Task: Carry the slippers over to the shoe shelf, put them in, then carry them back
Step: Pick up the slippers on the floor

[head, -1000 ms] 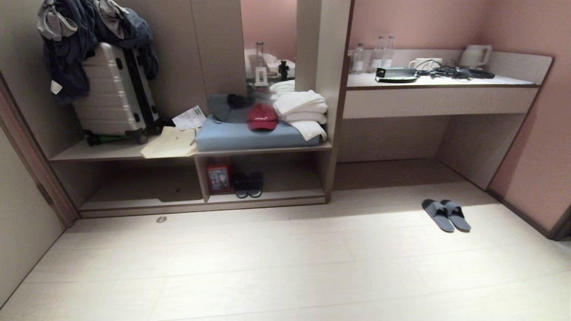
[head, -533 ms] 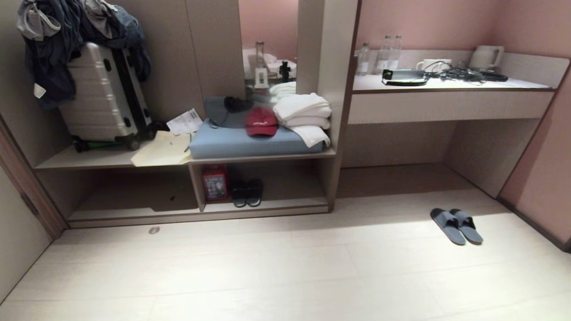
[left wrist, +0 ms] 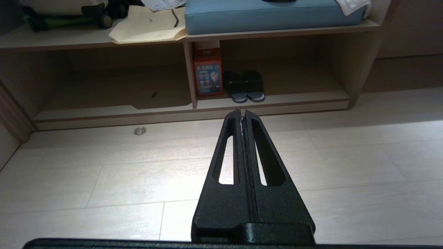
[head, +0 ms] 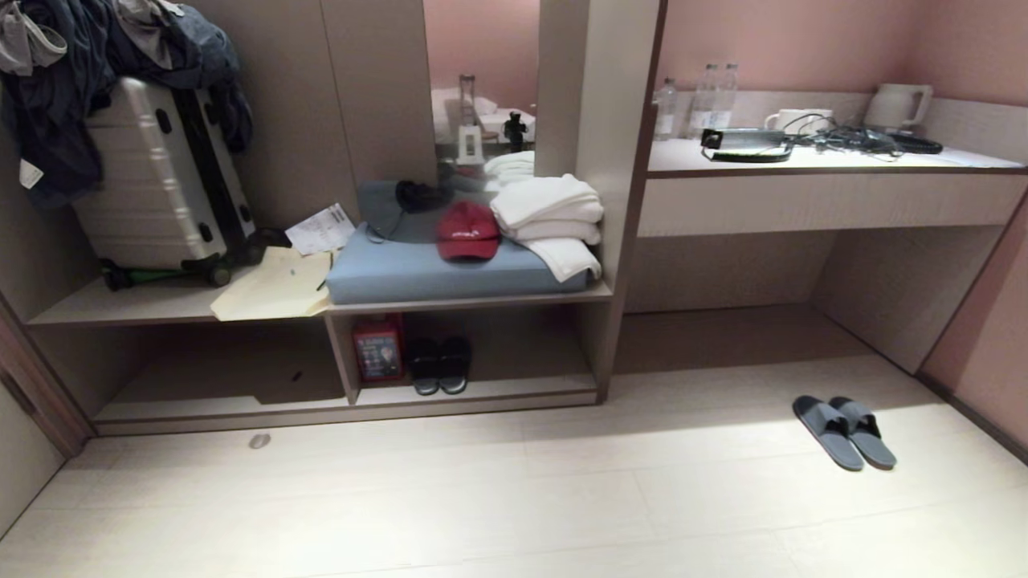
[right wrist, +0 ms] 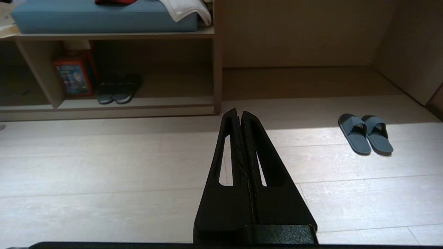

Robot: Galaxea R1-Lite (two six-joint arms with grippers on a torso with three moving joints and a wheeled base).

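The slippers (head: 843, 432), a grey-blue pair, lie side by side on the pale floor at the right, in front of the recess under the desk; the right wrist view also shows the slippers (right wrist: 365, 134). The shoe shelf (head: 482, 395) is the low beige cubby unit at the centre-left, with an upright divider (head: 341, 361). Neither arm shows in the head view. My left gripper (left wrist: 242, 111) is shut and empty above the floor, pointing at the shoe shelf (left wrist: 189, 76). My right gripper (right wrist: 239, 110) is shut and empty, well short of the slippers.
A darker pair of slippers (head: 439, 365) and a red box (head: 377, 347) sit in the shelf's right compartment. On top are a blue cushion (head: 418, 269), red cap (head: 467, 229), towels (head: 550, 210) and a suitcase (head: 152, 193). The desk counter (head: 827, 201) is at the right.
The whole scene has slid down and spread outward in the head view, so the camera has moved closer to the shelf. The slippers stay where they were on the floor.
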